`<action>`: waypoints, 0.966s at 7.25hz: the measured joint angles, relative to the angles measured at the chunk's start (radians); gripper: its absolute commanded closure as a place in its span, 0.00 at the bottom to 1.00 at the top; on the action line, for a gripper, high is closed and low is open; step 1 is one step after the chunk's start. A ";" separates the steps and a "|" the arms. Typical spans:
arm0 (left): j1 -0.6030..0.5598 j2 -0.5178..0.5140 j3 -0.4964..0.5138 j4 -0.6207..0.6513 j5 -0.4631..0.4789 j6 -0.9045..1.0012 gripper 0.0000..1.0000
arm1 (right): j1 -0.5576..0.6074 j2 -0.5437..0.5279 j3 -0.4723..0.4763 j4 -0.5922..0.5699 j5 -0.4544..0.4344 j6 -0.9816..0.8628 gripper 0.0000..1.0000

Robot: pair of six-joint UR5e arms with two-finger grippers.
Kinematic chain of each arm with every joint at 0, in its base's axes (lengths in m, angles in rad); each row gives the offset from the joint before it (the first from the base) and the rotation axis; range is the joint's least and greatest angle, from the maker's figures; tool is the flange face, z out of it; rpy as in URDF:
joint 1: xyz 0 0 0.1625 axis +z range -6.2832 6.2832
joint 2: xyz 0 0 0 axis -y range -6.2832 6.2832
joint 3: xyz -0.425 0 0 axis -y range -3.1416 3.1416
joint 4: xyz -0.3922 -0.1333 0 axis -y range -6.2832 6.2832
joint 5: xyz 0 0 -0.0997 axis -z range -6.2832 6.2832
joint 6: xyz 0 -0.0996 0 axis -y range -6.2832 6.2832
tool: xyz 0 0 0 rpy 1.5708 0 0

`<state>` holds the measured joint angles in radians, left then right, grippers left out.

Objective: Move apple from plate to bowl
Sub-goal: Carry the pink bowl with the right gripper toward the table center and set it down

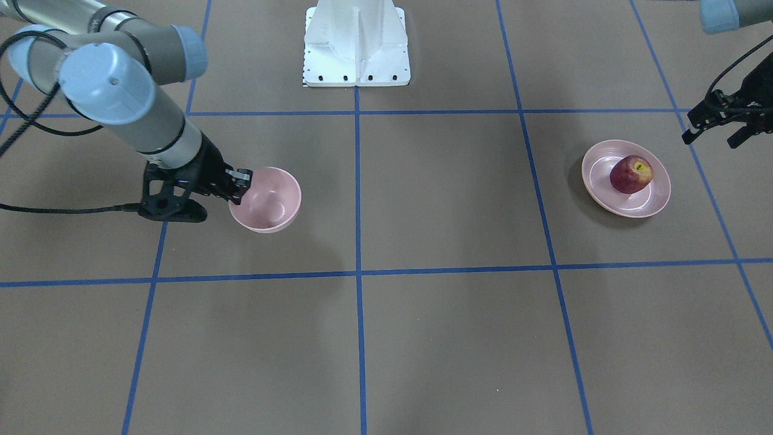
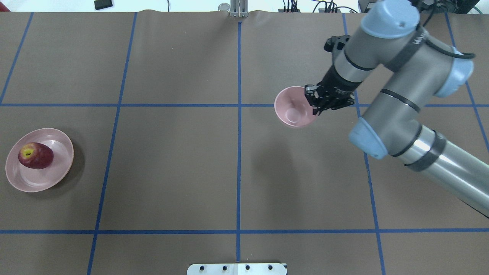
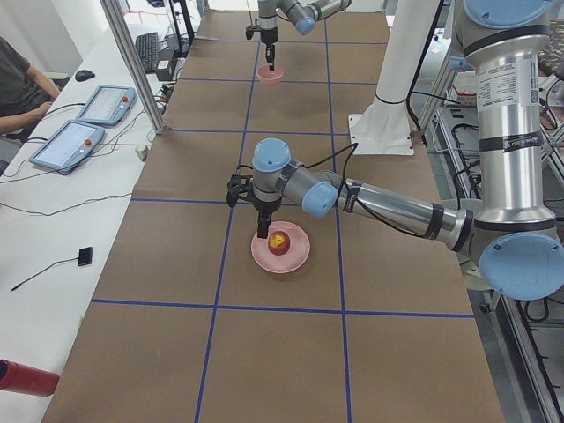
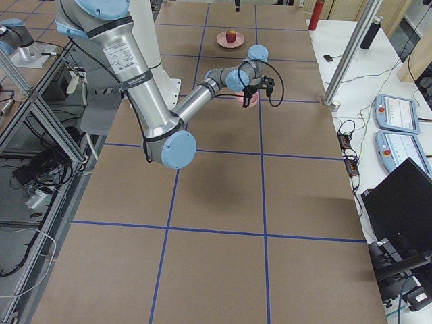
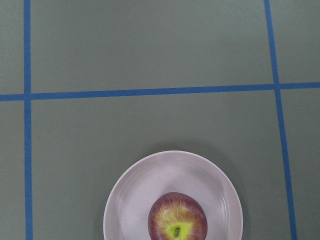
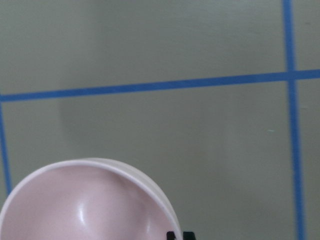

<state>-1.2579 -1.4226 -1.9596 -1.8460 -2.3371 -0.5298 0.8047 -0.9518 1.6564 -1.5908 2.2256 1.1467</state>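
Note:
The dark red apple [image 1: 631,174] lies on the wide pink plate [image 1: 596,184] on my left side of the table. Both show in the overhead view, apple [image 2: 35,155] on plate [image 2: 42,180], and in the left wrist view, apple [image 5: 177,224] on plate [image 5: 132,200]. My left gripper [image 1: 709,142] is open and empty, hovering just beside the plate. My right gripper [image 2: 315,104] is shut on the rim of the small deep pink bowl [image 2: 292,110]. It holds the bowl tilted a little above the table. The bowl [image 1: 269,202] is empty.
The white robot base [image 1: 356,42] stands at the table's robot side. Blue tape lines [image 2: 239,152] divide the brown table into squares. An operator [image 3: 22,84] and two control tablets [image 3: 84,123] are on a side bench, and a red cylinder [image 3: 26,377] lies there too.

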 measured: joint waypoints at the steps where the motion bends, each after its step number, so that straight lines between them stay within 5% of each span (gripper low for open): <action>1: 0.000 0.000 0.004 0.000 0.002 -0.001 0.02 | -0.028 0.100 -0.125 0.046 -0.026 0.074 1.00; 3: 0.001 0.000 0.006 -0.001 0.002 -0.002 0.02 | -0.079 0.183 -0.312 0.251 -0.083 0.263 1.00; 7: 0.002 -0.001 0.008 -0.001 0.002 -0.002 0.02 | -0.119 0.228 -0.419 0.324 -0.115 0.336 1.00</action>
<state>-1.2564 -1.4235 -1.9515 -1.8469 -2.3348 -0.5323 0.6859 -0.7234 1.2379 -1.2664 2.1107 1.4824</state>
